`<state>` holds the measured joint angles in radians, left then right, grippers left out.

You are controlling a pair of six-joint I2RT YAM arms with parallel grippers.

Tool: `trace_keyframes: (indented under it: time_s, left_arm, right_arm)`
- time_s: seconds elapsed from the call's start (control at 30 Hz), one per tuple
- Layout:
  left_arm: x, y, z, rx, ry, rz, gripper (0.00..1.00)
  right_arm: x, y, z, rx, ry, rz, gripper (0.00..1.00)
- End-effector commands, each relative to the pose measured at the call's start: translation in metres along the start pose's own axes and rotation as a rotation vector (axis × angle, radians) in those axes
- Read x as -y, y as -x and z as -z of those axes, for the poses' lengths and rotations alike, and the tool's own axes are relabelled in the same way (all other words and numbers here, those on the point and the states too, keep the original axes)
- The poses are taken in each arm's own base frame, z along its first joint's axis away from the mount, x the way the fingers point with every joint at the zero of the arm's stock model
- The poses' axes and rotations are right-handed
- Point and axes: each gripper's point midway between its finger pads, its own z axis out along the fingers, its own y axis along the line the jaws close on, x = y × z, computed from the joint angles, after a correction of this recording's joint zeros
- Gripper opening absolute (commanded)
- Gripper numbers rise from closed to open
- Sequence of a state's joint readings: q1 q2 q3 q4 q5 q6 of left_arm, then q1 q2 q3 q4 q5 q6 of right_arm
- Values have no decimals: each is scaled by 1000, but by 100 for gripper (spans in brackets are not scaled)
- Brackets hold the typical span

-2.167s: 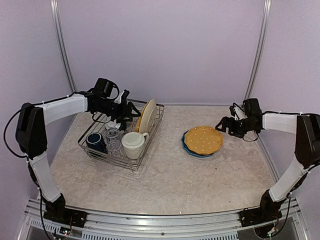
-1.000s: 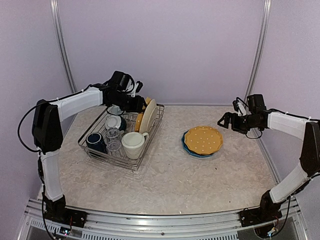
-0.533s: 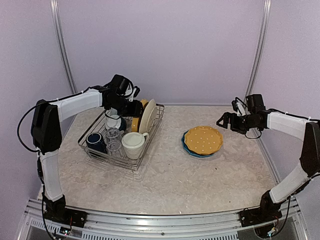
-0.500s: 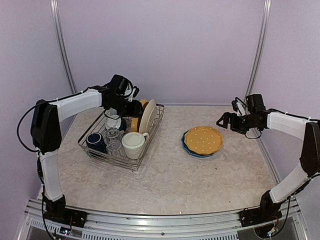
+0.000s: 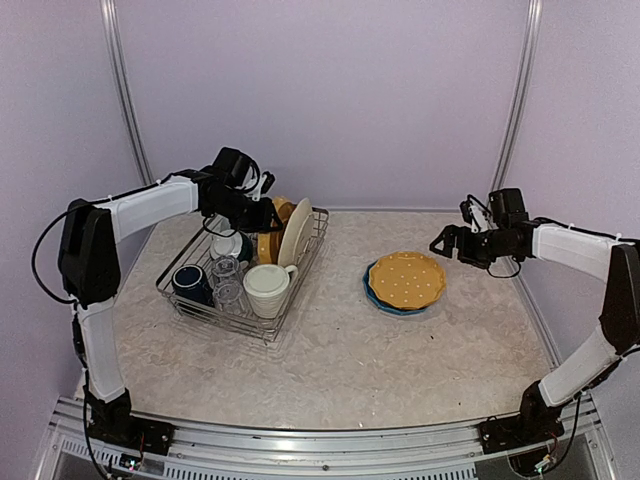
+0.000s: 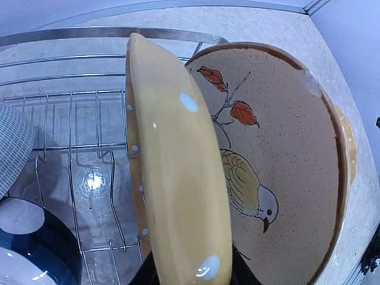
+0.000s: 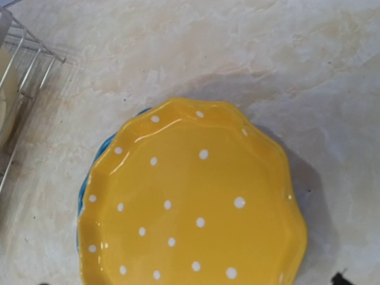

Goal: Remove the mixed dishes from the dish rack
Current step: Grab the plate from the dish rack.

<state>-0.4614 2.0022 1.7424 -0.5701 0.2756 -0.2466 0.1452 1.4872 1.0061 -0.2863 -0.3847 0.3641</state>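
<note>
The yellow dotted plate [image 6: 178, 178] is glossy, the dish rack [image 6: 71, 32] shiny metal.

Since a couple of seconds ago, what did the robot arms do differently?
The left gripper rose, then came down and closed on the standing yellow dotted plate, tipping it away from the cream plate. The right gripper barely moved. Mugs, glasses and the stacked plates stayed put.

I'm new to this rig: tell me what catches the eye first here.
A yellow dotted plate stands on edge in the wire dish rack, pinched by the left claw, beside a cream plate painted with a bird and leaves. Right of the rack, a second yellow dotted plate lies flat on a blue plate.
</note>
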Motion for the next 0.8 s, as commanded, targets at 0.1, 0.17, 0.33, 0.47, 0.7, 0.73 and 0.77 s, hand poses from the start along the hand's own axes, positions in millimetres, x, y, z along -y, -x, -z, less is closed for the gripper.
trace_keyframes:
  time_s: [0.1, 0.17, 0.33, 0.47, 0.7, 0.73, 0.77]
  left_arm:
    - [16, 13, 19, 23, -45, -21, 16]
    - [18, 18, 23, 31, -44, -25, 10]
    - [28, 30, 39, 63, -47, -48, 2]
    - [40, 40, 56, 90, -48, -71, 0]
    - [59, 61, 95, 163, -61, -95, 0]
    - [61, 64, 101, 173, -62, -101, 0]
    - [63, 66, 106, 180, -59, -106, 0]
  right_arm:
    - [-19, 12, 2, 22, 34, 21, 100]
    - [-22, 15, 2, 24, 38, 25, 100]
    - [-27, 21, 4, 33, 41, 34, 100]
    - [-29, 22, 7, 40, 42, 34, 100]
    - [-24, 30, 9, 46, -10, 47, 100]
    - [-22, 32, 10, 44, -23, 53, 100]
    - [-21, 34, 10, 42, -35, 58, 100]
